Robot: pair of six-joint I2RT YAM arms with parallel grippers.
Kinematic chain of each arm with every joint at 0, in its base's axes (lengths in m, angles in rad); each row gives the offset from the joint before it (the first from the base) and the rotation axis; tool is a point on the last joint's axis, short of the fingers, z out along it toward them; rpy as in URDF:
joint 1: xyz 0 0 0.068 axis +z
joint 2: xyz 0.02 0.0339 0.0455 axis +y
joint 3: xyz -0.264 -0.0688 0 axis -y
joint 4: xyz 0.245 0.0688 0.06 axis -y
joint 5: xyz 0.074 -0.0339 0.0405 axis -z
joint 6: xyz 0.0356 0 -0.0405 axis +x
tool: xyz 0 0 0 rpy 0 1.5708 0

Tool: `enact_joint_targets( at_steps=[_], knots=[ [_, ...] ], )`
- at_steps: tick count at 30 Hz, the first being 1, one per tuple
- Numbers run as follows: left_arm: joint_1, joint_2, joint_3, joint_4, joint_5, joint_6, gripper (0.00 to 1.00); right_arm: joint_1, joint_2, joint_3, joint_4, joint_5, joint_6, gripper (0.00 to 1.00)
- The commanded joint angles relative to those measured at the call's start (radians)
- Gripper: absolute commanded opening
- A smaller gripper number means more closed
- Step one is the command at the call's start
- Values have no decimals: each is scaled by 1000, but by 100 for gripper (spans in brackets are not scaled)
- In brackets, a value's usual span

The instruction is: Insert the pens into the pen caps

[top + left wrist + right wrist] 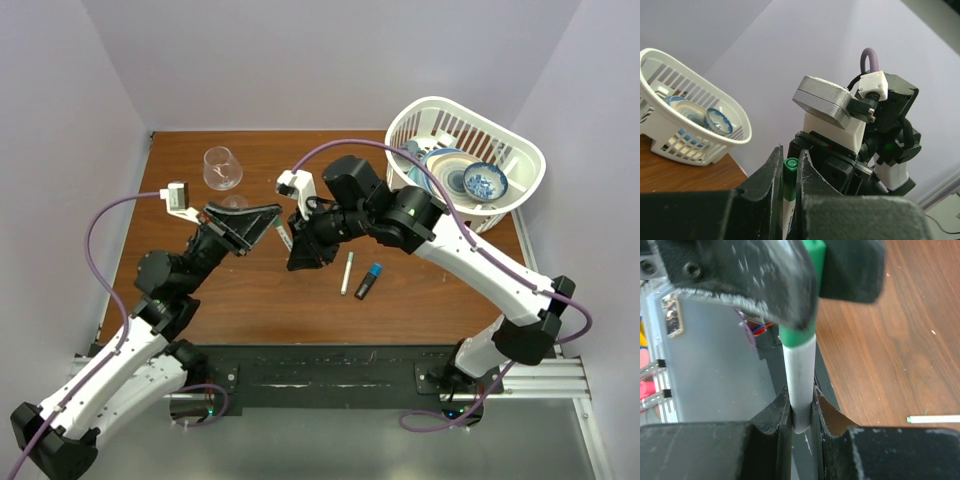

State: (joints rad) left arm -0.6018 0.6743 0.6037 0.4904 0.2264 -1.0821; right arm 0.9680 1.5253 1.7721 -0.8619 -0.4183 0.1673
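Note:
A white pen (801, 375) with a green cap (805, 315) on its end hangs between both grippers above the table's middle. My right gripper (801, 402) is shut on the pen's white barrel. My left gripper (789, 157) is shut on the green cap (790, 167), with white barrel showing just below it. From above, the left gripper (270, 222) and right gripper (298, 250) meet tip to tip with the pen (285, 238) between them. A second white pen (346, 272) lies on the table beside a black marker (366, 286) with a blue cap (376, 270) on it.
A white basket (520, 150) holding blue-patterned bowls stands at the back right, also seen as a basket (735, 135) in the left wrist view. An upright clear glass (222, 168) stands at the back left. The wooden table (250, 300) ends at a black rail.

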Motion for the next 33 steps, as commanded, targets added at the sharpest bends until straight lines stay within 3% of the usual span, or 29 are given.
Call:
enact_joint_targets(
  at_steps=[1,7,10,11,14,19,21,26,28,30,31,33],
  knots=[
    [-141,38,7,-467,423,94,0,-58,10,110,620,220,1,0],
    [-141,-42,-137,-213,528,-67,0,-134,-22,70,727,102,44,0],
    [-139,-39,-121,-330,516,-20,0,-135,-21,94,716,89,21,0],
    [-141,-29,-60,-464,504,64,0,-134,-17,107,707,88,6,0],
    [-139,2,37,-643,427,190,0,-134,-8,118,690,88,-11,0],
    [-142,48,129,-725,314,243,0,-123,-7,95,691,134,30,0],
    [-144,44,142,-684,306,209,0,-124,-11,69,719,107,63,0],
    [-142,-18,46,-451,435,53,0,-169,-47,-33,833,23,69,0],
    [-144,-47,30,-440,483,39,0,-184,-68,-37,840,-14,58,0],
    [-142,-59,-33,-276,549,-57,0,-196,-71,-22,830,-55,29,0],
    [-144,-58,-36,-262,570,-68,0,-196,-62,15,804,-72,14,0],
    [-145,-36,1,-386,574,6,0,-193,-56,33,801,-111,11,0]
  ],
)
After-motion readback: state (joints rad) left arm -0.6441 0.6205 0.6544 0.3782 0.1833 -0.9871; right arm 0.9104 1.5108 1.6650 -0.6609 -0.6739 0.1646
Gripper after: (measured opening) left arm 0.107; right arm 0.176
